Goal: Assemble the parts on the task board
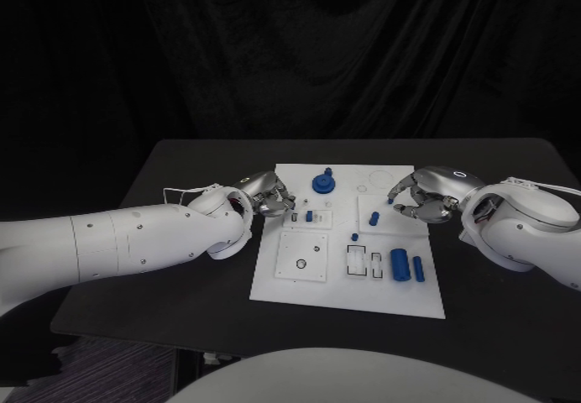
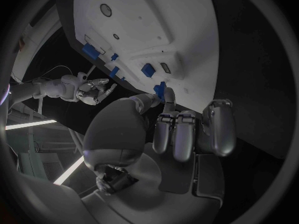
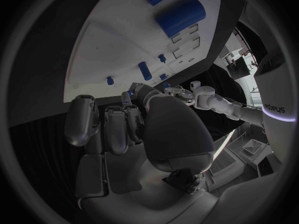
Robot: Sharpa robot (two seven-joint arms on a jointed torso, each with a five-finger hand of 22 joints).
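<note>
White task board [image 1: 348, 290] mid-table, blue knobbed part [image 1: 323, 181] upright near its far edge, two blue cylinders [image 1: 408, 267] lying toward its right side, left hand [image 1: 268, 195] at board's left edge, fingers curled, grasp cannot tell, right hand [image 1: 424, 195] at its right edge, fingers curled, contents cannot tell.

- The left arm reached in from the left, its hand [image 1: 264, 195] low, fingers [image 2: 184, 134] curled in together.
- The right arm came from the right, its hand [image 1: 426, 198] likewise curled, fingers [image 3: 115, 129] drawn in.
</note>
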